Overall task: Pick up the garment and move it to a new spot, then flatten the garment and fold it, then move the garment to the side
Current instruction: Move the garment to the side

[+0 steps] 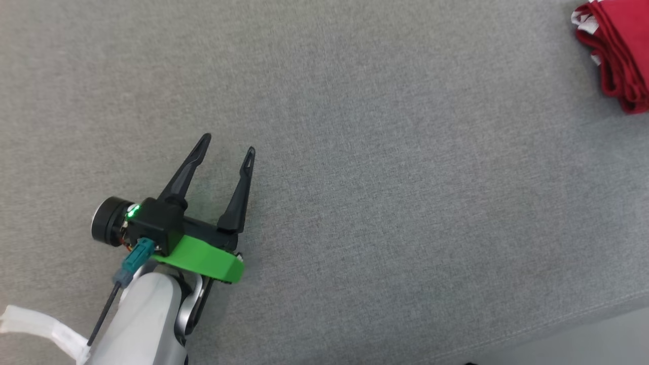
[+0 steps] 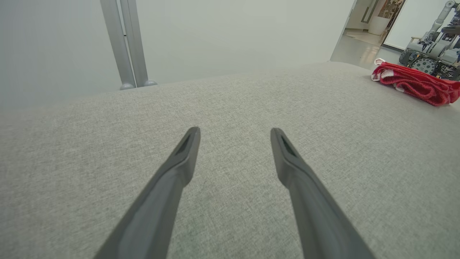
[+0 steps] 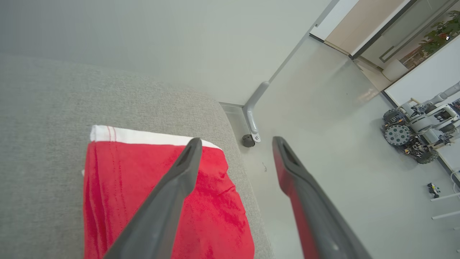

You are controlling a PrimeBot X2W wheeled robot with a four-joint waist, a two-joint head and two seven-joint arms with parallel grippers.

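The garment [image 1: 618,50] is a folded red cloth with white trim, lying at the far right edge of the grey fabric surface [image 1: 355,152]. In the left wrist view the garment [image 2: 417,83] lies far off to the upper right. My left gripper [image 1: 228,144] hovers low over bare fabric at the lower left, open with nothing between its fingers [image 2: 183,158]. From the right wrist the garment [image 3: 143,190] lies flat right under my right gripper [image 3: 235,142], which stands open above the cloth's edge, holding nothing.
The surface's rounded edge drops to a pale floor [image 3: 323,144] on the right. A wheeled robot [image 3: 417,133] stands on that floor further off. Grey metal legs [image 2: 125,43] rise behind the surface's far edge.
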